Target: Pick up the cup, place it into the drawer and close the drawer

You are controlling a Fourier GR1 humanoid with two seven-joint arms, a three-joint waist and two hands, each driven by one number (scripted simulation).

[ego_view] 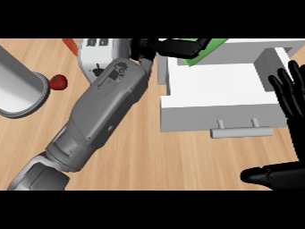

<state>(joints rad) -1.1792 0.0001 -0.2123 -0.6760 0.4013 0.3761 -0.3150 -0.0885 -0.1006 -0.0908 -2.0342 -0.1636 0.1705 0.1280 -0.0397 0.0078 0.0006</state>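
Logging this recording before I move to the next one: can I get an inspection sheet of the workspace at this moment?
Surface: wooden counter.
Job's things: white drawer pulled open, handle toward the robot; green cup at its far edge.
Clutter: small red item beside a grey cylinder; white appliance behind the forearm.
Hands: left hand curled round the cup over the drawer; right hand open, resting at the right edge.
Cables: nothing seen.
Surroundings: nothing seen beyond the counter.
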